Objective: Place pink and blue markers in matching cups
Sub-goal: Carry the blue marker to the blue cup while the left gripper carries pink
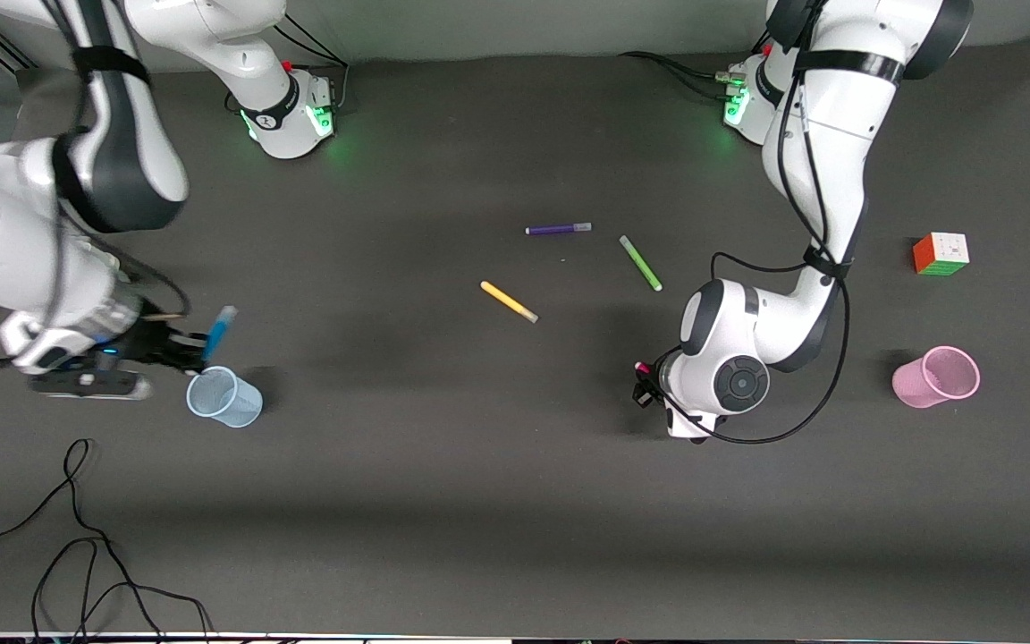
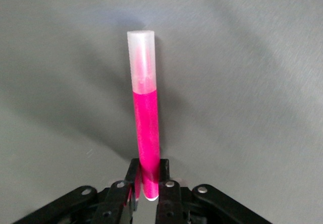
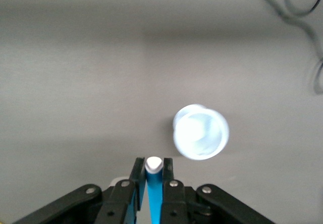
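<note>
In the front view the left gripper (image 1: 643,380) is mostly hidden under its own white wrist, and of the slim magenta-pink marker with a pale cap (image 1: 641,367) only a small pink end shows there. The left wrist view shows it better: the jaws are closed on the lower end of the pink marker (image 2: 145,133), and its long axis runs straight away from the gripper, pale cap outward, over bare dark grey worktop (image 1: 443,465). The small translucent pale pink plastic cup (image 1: 935,377) stands upright on the worktop at the left arm's end, well apart from this gripper.

The right gripper (image 1: 198,347) is over the worktop just beside the small translucent pale blue plastic cup (image 1: 224,396), and its jaws grip the slim blue marker (image 1: 219,333). This marker points slanted downward, away from the cup. In the right wrist view only its white tip (image 3: 154,164) and a short blue part are seen between the jaws, and the blue cup (image 3: 200,131) appears blurred, with its mouth toward the camera.
</note>
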You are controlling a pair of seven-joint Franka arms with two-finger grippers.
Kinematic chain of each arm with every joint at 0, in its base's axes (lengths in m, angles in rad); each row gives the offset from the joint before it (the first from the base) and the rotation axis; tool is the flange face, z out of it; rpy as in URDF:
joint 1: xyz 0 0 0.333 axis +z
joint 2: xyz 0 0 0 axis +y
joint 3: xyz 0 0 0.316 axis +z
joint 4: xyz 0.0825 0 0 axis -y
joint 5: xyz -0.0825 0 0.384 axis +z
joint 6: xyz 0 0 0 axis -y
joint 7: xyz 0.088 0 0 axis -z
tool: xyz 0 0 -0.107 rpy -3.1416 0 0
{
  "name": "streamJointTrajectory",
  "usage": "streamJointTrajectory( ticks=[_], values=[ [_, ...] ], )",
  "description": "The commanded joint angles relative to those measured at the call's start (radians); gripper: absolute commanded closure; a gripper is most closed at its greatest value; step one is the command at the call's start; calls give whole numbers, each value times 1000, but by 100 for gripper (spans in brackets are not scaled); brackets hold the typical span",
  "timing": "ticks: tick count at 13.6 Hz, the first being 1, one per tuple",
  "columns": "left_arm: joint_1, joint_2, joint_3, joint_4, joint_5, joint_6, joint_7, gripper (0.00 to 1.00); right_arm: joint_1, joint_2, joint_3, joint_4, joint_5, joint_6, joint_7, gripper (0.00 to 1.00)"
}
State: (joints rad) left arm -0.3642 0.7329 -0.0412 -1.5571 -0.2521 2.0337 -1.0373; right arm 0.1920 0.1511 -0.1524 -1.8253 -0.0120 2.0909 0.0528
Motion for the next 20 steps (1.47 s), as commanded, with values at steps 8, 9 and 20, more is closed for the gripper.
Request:
streamJointTrajectory(
  ticks=[8, 9, 20],
  values=[
    [279, -284, 18, 190, 33, -835, 394, 100, 6, 163, -73, -58, -22, 445, -206, 100],
    [341, -282, 18, 230, 27, -916, 452, 100, 6, 168, -73, -64, -20, 445, -199, 100],
    [746, -8, 18, 449, 36, -1081, 934, 100, 14, 188, -64, -101, -8, 485, -153, 100]
  ],
)
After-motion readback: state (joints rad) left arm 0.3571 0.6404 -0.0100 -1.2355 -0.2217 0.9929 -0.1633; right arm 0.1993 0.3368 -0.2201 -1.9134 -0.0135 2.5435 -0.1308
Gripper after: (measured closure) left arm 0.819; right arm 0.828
